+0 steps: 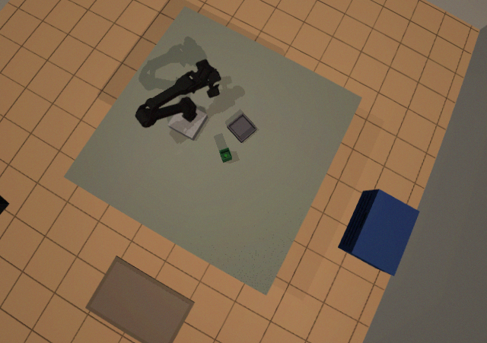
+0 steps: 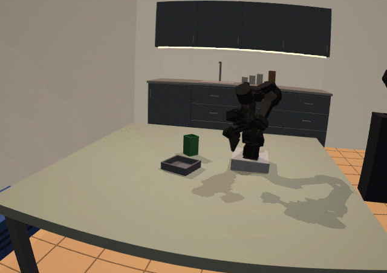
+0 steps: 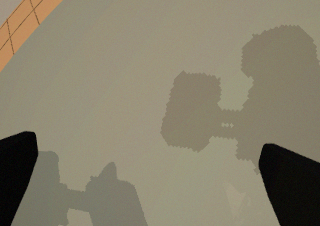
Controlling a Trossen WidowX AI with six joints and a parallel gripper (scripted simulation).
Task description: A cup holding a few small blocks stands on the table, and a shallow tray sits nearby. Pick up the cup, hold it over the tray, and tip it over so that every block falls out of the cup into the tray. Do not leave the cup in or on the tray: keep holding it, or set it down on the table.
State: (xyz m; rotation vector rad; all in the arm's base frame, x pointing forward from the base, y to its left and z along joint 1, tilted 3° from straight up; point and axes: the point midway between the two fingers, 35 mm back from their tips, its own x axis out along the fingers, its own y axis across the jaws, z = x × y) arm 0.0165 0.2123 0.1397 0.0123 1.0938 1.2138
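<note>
The green square cup (image 1: 226, 160) (image 2: 190, 145) stands upright on the table. Brighter green shows inside its mouth in the top view; single blocks cannot be told apart. The shallow dark tray (image 1: 249, 135) (image 2: 172, 167) lies flat beside the cup, nearer the viewer in the exterior view, and looks empty. My gripper (image 1: 209, 78) (image 2: 233, 138) (image 3: 151, 152) is open and empty, raised above the table. It is up and left of both cup and tray in the top view. The wrist view shows both fingertips wide apart, with neither cup nor tray in view.
The arm's pale base block (image 1: 192, 131) (image 2: 250, 166) stands on the table (image 1: 251, 198) (image 2: 118, 207), to the right of the cup and tray in the exterior view. Arm shadows fall across the table. A blue box (image 1: 387, 233) stands off the table's edge.
</note>
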